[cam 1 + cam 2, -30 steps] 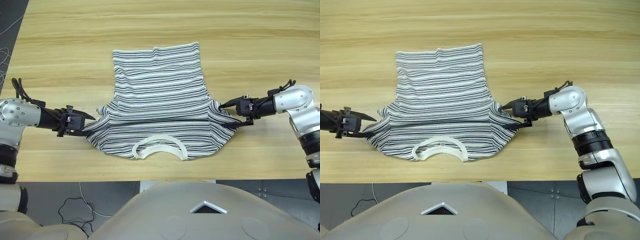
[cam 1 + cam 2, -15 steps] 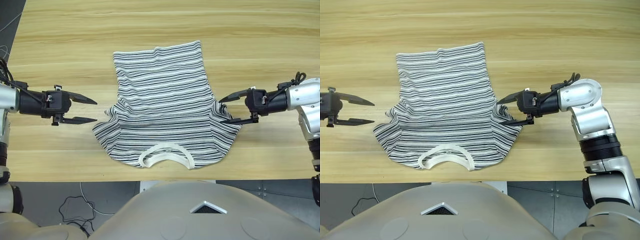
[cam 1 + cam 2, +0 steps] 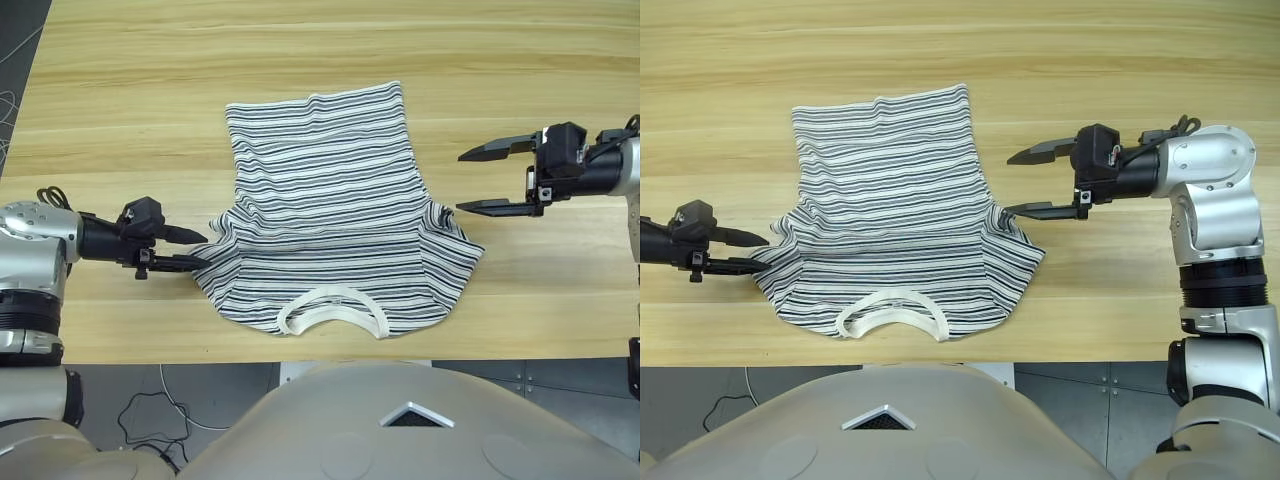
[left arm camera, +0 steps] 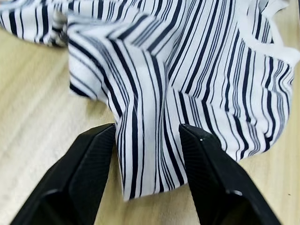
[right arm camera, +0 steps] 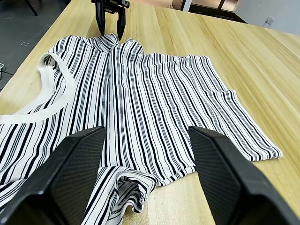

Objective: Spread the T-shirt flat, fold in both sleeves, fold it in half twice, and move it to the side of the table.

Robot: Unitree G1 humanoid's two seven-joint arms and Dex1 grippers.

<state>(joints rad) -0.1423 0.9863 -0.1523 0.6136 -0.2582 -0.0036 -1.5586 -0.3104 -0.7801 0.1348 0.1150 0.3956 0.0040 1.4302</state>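
Broadly, the wooden worktop (image 3: 520,60) is being occupied near its front edge by a striped T-shirt (image 3: 330,200), which is being shown with its white collar (image 3: 332,310) toward the robot and its hem away. The hem half is lying flat, while the shoulder area is being bunched into ridges at both sides. The right gripper (image 3: 462,182) is being held wide open, with nothing between its fingers, just beside the shirt's right side. The left gripper (image 3: 205,251) is being held low at the shirt's left edge, about half open. In the left wrist view a raised fold of cloth is being straddled by its black fingers (image 4: 89,168), not yet pinched flat.
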